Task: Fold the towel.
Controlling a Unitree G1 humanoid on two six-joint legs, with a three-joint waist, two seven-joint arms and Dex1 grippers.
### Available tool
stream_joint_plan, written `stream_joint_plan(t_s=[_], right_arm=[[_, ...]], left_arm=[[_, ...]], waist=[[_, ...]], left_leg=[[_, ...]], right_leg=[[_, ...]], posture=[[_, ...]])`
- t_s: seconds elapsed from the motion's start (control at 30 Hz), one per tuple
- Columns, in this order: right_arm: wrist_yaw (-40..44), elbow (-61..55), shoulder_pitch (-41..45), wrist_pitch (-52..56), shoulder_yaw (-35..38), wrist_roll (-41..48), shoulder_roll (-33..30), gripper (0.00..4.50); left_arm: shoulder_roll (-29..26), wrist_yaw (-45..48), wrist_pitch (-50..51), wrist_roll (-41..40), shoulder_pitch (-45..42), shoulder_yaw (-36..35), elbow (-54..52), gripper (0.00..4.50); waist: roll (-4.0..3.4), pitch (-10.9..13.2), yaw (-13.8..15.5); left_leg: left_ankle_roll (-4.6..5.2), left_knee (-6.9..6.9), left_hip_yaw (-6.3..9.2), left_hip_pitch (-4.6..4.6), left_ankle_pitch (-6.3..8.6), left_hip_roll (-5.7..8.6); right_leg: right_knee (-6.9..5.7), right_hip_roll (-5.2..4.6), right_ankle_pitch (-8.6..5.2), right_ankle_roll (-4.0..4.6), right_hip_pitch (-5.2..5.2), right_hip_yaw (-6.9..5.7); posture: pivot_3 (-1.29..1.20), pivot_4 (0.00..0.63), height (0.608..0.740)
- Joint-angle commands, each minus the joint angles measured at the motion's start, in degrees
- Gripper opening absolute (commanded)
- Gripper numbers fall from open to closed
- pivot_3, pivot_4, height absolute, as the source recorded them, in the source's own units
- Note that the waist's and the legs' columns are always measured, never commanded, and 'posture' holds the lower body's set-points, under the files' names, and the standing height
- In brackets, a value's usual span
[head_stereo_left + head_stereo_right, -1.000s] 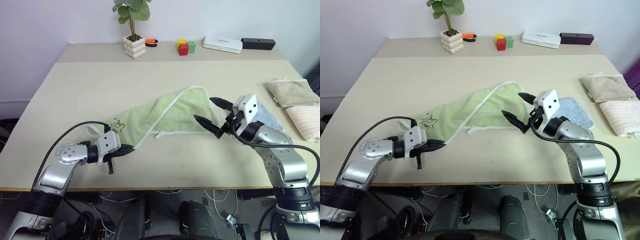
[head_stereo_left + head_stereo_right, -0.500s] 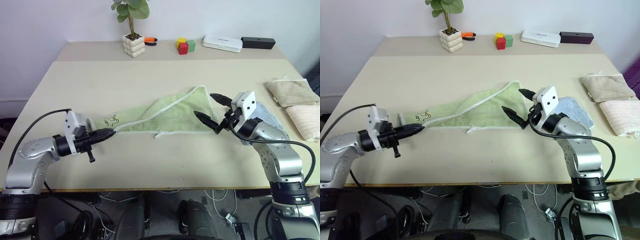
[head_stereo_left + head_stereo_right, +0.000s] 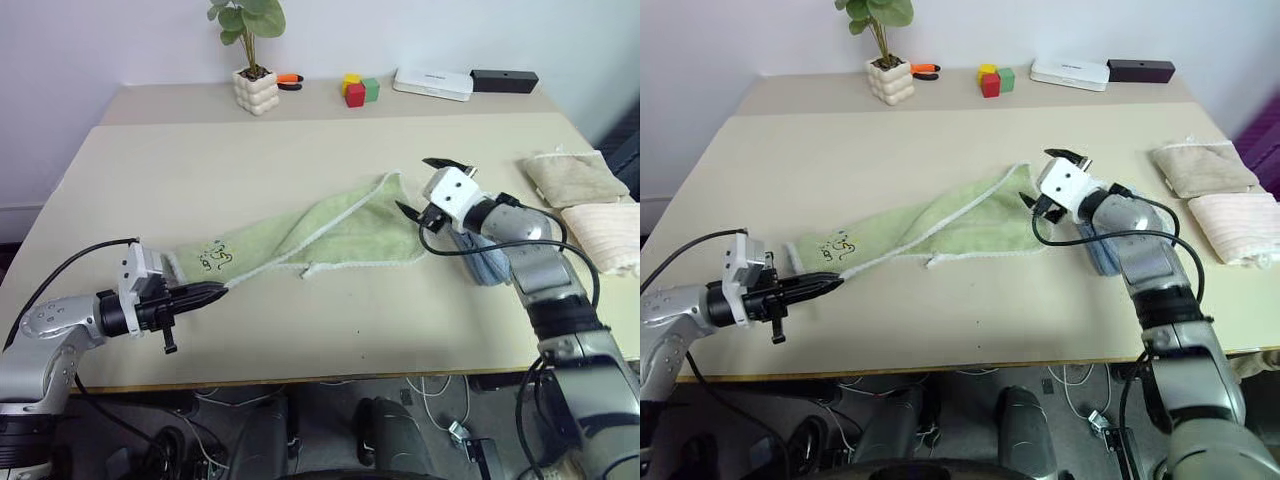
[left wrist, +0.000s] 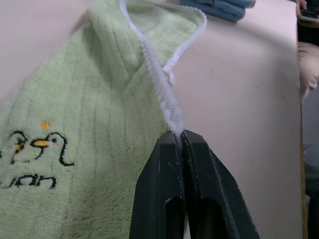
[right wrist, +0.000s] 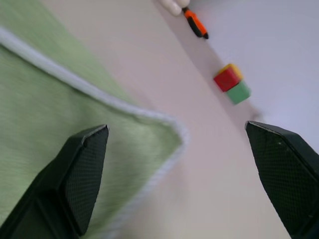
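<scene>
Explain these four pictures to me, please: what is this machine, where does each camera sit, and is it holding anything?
It is a two-armed humanoid robot at a table. Two pictures come from cameras in its head, looking down; the other two sit on its wrists, looking along the black fingers. The left gripper is shut on the white edge of a light green towel, seen close in the left wrist view. The right gripper is open beside the towel's far corner, holding nothing. Folded towels, a plant and blocks lie around.
</scene>
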State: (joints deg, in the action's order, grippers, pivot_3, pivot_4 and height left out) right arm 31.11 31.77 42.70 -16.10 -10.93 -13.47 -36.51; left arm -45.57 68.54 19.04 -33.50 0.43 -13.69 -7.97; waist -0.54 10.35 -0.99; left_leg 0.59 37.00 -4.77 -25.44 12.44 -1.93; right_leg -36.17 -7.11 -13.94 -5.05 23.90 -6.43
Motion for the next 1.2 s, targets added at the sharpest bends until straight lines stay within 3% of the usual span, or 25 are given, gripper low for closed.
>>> stream_joint_plan(t_s=[0.03, 0.23, 0.33, 0.6, 0.77, 0.87, 1.1, 1.2], right_arm=[[-5.85, 10.46, 6.11, -7.80, -4.20, -7.63, 0.50, 4.50], [-17.60, 25.91, 15.66, -12.58, -9.81, -16.58, 4.06, 4.50], [-20.79, 30.96, 18.62, -13.40, -9.88, -16.85, 5.67, 4.50], [-27.75, 35.60, 22.27, -17.63, -18.10, -26.40, 7.39, 4.50], [-30.02, 36.71, 24.21, -18.81, -18.50, -27.01, 8.48, 4.50], [-31.67, 36.83, 25.11, -18.95, -20.07, -28.74, 9.00, 3.63], [-32.60, 37.82, 25.47, -18.23, -20.86, -29.70, 9.40, 0.12], [-31.99, 38.02, 25.11, -18.45, -20.45, -29.09, 9.22, 0.04]], left_arm=[[-0.39, 0.26, -0.60, -1.37, 2.36, -2.44, -3.78, 0.05], [-0.07, 0.61, 0.03, -3.76, 9.94, -5.08, -9.70, 0.05], [-0.07, 0.22, -0.05, -3.86, 13.21, -5.89, -11.81, 0.05], [0.14, 0.03, 0.68, -5.68, 19.07, -7.48, -16.05, 0.05], [0.26, -0.50, 0.54, -5.88, 20.11, -7.47, -17.05, 0.05], [0.32, -0.53, 0.21, -5.59, 20.30, -7.24, -17.10, 0.00], [0.44, -0.71, -0.19, -5.38, 20.15, -6.96, -16.87, 0.00], [0.39, -0.58, -0.39, -5.26, 20.05, -6.97, -16.51, 0.00]], waist=[[0.01, 0.01, -0.09], [0.02, 0.03, -0.43], [0.02, 0.03, -0.51], [0.02, 0.03, -0.31], [0.02, 0.03, -0.36], [0.02, 0.03, -0.32], [0.02, 0.03, -0.29], [0.02, 0.03, -0.34]], left_leg=[[-0.02, 0.00, -0.02, 0.00, -0.01, -0.01], [-0.06, 0.00, -0.14, 0.00, -0.04, -0.04], [-0.09, -0.02, -0.14, 0.00, -0.05, -0.05], [-0.09, 0.01, -0.14, 0.01, -0.06, -0.05], [-0.12, -0.01, -0.15, 0.00, -0.07, -0.05], [-0.12, 0.00, -0.16, 0.00, -0.07, -0.05], [-0.12, 0.00, -0.16, 0.00, -0.07, -0.06], [-0.12, 0.00, -0.16, 0.00, -0.07, -0.06]], right_leg=[[-0.01, 0.02, 0.00, -0.01, 0.00, 0.00], [-0.05, 0.03, 0.01, 0.00, 0.08, 0.10], [-0.08, 0.04, 0.01, 0.02, 0.12, 0.13], [-0.10, 0.05, 0.01, 0.03, 0.11, 0.18], [-0.15, 0.07, 0.01, 0.03, 0.16, 0.19], [-0.15, 0.08, 0.01, 0.03, 0.16, 0.21], [-0.15, 0.09, 0.01, 0.03, 0.16, 0.22], [-0.15, 0.09, 0.01, 0.03, 0.15, 0.22]], posture=[[0.00, 0.150, 0.740], [0.00, 0.150, 0.740], [0.00, 0.150, 0.740], [0.00, 0.150, 0.740], [0.00, 0.150, 0.740], [0.00, 0.150, 0.740], [0.00, 0.150, 0.740], [0.00, 0.150, 0.740]])
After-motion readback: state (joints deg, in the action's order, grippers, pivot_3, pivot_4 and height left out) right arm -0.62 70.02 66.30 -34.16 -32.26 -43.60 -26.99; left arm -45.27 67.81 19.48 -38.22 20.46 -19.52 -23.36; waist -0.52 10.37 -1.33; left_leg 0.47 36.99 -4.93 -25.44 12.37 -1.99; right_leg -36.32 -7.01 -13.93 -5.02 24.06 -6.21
